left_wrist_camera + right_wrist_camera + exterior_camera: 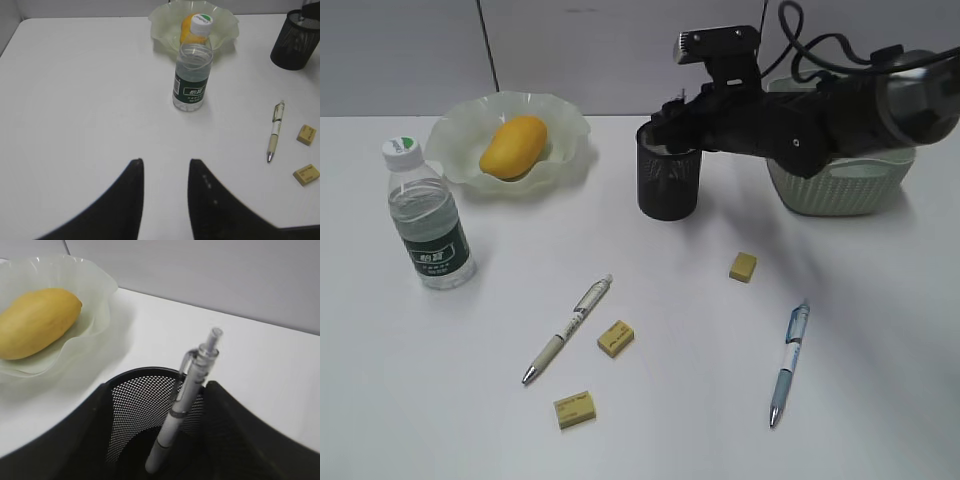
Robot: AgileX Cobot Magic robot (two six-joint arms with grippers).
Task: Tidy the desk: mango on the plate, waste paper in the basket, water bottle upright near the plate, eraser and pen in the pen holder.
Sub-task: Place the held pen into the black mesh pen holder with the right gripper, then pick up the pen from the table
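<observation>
My right gripper [672, 118] hovers over the black mesh pen holder [668, 185]. Its jaws [157, 387] stand open, one on each side of a white pen [186, 405] that stands in the holder, leaning on the rim close to the right finger. The mango [513, 147] lies on the ruffled plate [570, 150]. To the plate's front left, the water bottle [428, 215] stands upright. Another white pen [568, 328], a blue pen [789, 362] and three erasers [743, 266] [616, 338] [575, 409] lie on the desk. My left gripper [165, 162] is open and empty over bare desk. The waste paper is out of view.
The green basket [840, 185] stands at the back right, partly behind my right arm. In the left wrist view the bottle [192, 75] stands ahead, with the white pen [275, 132] and two erasers [306, 135] [306, 174] to the right.
</observation>
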